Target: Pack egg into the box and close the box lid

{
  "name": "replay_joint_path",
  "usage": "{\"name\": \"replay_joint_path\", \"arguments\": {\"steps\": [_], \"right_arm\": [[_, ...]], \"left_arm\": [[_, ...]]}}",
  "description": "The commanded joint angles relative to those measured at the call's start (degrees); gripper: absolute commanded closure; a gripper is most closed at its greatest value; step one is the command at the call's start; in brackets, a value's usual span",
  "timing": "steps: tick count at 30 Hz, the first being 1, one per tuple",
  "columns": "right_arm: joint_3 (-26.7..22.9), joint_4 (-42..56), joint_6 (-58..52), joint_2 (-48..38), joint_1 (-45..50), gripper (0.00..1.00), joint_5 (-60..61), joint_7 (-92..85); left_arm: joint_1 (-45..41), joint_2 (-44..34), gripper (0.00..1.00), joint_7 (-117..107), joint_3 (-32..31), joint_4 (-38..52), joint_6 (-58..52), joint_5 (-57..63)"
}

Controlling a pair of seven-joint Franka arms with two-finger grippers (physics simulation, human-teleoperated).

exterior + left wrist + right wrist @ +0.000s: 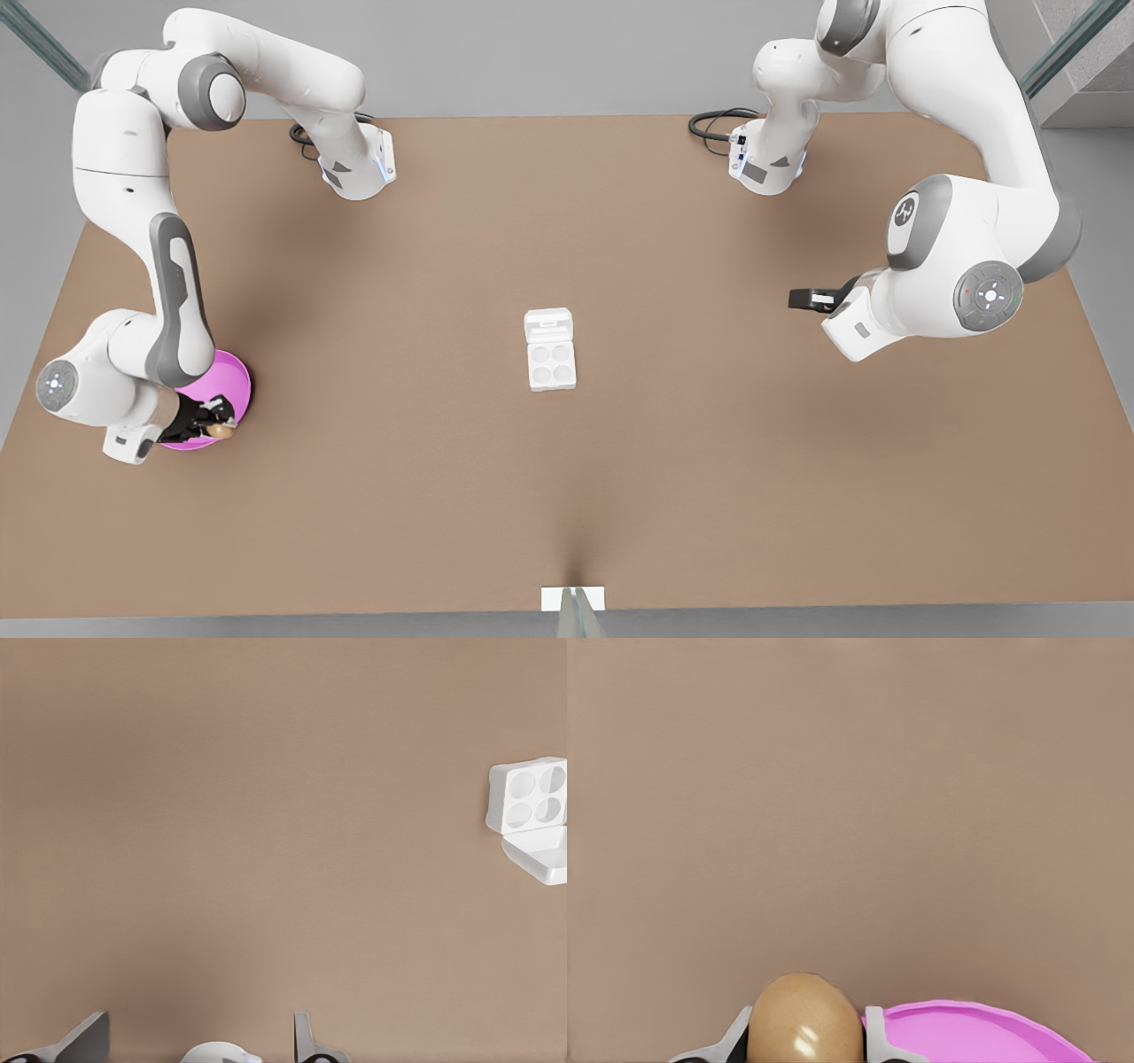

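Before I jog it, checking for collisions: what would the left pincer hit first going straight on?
Probably bare brown tabletop; the open left pincer points beside the white four-cup egg carton, though depth is unclear.

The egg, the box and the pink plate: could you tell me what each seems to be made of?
The egg: smooth tan shell, a small glossy highlight. The box: matte white, moulded rounded cups, perhaps foam or plastic. The pink plate: uniform magenta, smooth thin rim, likely plastic.
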Motion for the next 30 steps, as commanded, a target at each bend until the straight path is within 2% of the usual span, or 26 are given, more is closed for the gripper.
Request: {"name": "replay_joint_path", "arguments": {"steps": [1, 6, 14, 17, 21, 30], "right_arm": [[0.0, 2.2, -1.2, 0.1, 1.7, 0.47, -8.2, 23.3], [-0.4, 6.0, -2.6, 0.4, 6.8, 0.47, -8.2, 24.5], [-0.6, 11.8, -4.9, 1.2, 20.2, 0.47, -8.2, 26.7], [-3.6, 14.7, -5.0, 2.0, 26.8, 0.47, -8.2, 26.7], [-6.4, 25.6, -6.1, 8.9, 33.8, 0.47, -8.0, 26.8], [-8.1, 25.7, -5.2, 9.2, 49.3, 0.47, -6.3, 35.1]], "left_arm": [[0.0, -0.1, 0.00, 0.0, 0.0, 0.0, 0.0, 0.0], [0.0, -0.1, 0.00, 0.0, 0.0, 0.0, 0.0, -0.1], [0.0, -0.1, 0.00, 0.0, 0.0, 0.0, 0.0, 0.0], [0.0, -0.1, 0.00, 0.0, 0.0, 0.0, 0.0, -0.1], [-0.1, -0.1, 0.00, -0.1, 0.0, 0.0, 0.0, -0.1], [-0.6, -0.1, 0.00, -0.3, 0.0, 0.1, -0.3, 0.1]]}}
